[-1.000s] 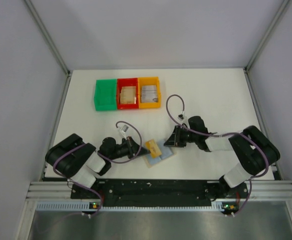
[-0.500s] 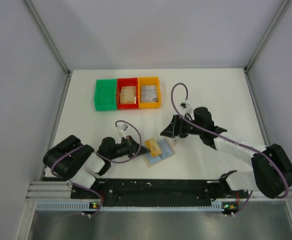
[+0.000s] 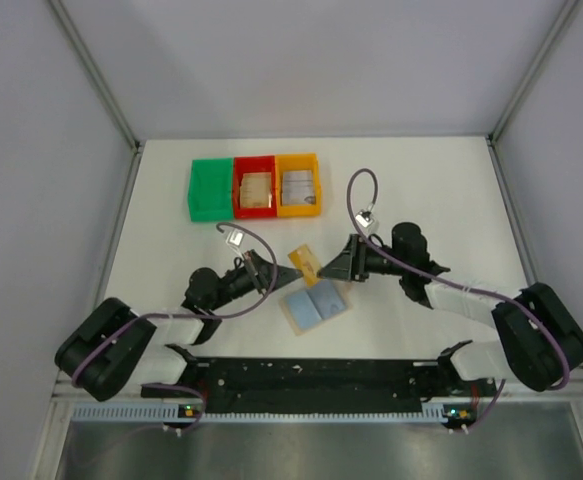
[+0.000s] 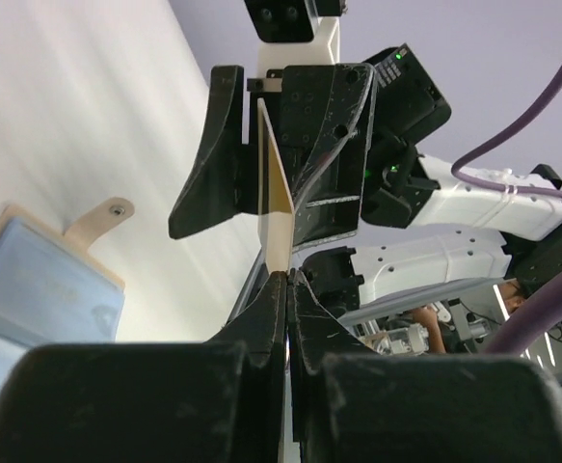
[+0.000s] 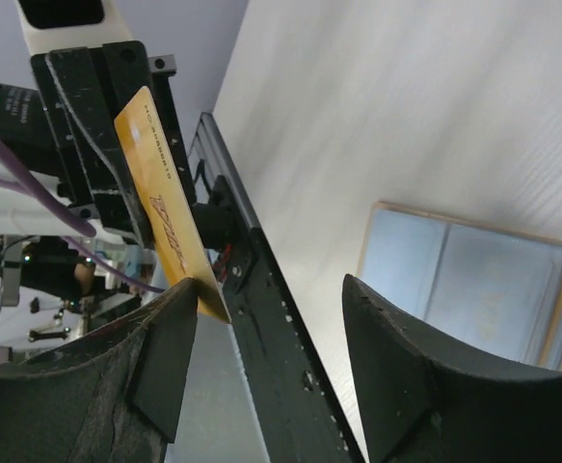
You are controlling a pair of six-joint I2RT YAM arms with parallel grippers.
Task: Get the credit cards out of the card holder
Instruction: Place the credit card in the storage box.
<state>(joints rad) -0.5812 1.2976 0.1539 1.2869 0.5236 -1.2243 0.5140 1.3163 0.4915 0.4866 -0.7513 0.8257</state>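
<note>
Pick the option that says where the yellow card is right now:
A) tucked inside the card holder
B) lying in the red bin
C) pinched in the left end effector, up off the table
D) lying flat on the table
C: the left end effector is shut on a long edge of the yellow card and holds it roughly flat in the air, clear of the open card holder that lies on the table.

Glossy credit card [image 5: 170,207], matt leather-like card holder [image 3: 314,305].
</note>
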